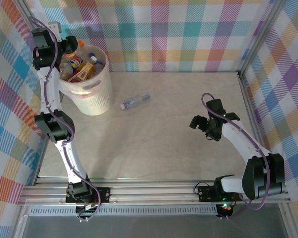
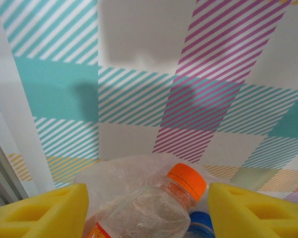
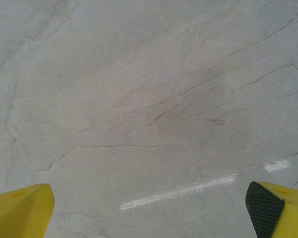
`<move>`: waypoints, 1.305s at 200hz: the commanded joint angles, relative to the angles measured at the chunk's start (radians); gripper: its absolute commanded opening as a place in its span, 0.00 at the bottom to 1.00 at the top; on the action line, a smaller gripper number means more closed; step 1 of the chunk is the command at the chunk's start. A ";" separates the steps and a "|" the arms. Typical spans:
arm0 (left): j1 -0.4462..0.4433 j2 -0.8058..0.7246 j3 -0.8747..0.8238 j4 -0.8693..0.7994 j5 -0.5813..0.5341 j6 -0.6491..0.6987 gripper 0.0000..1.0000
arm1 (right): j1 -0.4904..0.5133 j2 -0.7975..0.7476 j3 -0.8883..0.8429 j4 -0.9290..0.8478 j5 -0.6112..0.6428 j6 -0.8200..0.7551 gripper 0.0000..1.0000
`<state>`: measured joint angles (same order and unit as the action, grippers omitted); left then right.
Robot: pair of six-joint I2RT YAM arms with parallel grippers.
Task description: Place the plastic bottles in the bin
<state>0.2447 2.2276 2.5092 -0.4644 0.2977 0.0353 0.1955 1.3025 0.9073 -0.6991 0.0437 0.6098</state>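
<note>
You'll find the large round translucent whitish-pink plastic bin (image 1: 92, 96) in the upper left of the overhead view. It stands on the pale marbled table (image 1: 164, 148) with a heap of plastic bottles (image 1: 79, 69) inside it. Your left gripper (image 1: 73, 48) hangs above the bin's far-left rim. In its wrist view the yellow fingers (image 2: 39, 213) stand partly apart in the bottom corners. A clear crushed bottle with an orange cap (image 2: 154, 208) lies between them (neither pad visibly presses on it, so the gripper holds nothing that I can see). A blue cap (image 2: 201, 220) peeps out beside it. One small clear bottle with a bluish label (image 1: 135, 101) lies on its side on the table, just right of the bin and apart from it. Your right gripper (image 1: 206, 124), right of centre, hangs over bare table with its fingers spread wide and empty.
</note>
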 commanded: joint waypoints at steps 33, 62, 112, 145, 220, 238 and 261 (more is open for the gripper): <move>0.003 0.052 0.077 -0.030 0.109 -0.030 0.54 | -0.001 -0.004 0.016 -0.007 -0.002 0.010 1.00; -0.002 0.045 0.076 -0.082 0.201 0.017 0.51 | -0.001 -0.003 0.015 -0.001 -0.005 0.011 1.00; -0.015 0.032 0.077 -0.241 0.267 0.130 0.43 | 0.001 -0.017 0.009 0.001 -0.009 0.011 1.00; -0.015 0.020 0.071 -0.345 0.299 0.204 0.41 | 0.001 -0.038 -0.005 0.003 -0.008 0.012 1.00; -0.015 -0.023 0.081 -0.148 0.102 0.142 0.66 | 0.001 -0.034 0.007 -0.005 -0.012 0.005 1.00; -0.015 -0.045 0.085 -0.099 0.037 0.133 0.69 | 0.002 -0.031 0.010 -0.006 -0.017 -0.001 1.00; -0.015 -0.076 0.100 -0.074 0.008 0.128 0.70 | 0.002 -0.028 0.014 -0.009 -0.021 -0.008 1.00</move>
<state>0.2314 2.2490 2.5687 -0.6235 0.3756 0.1791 0.1959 1.2751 0.9070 -0.6968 0.0399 0.6132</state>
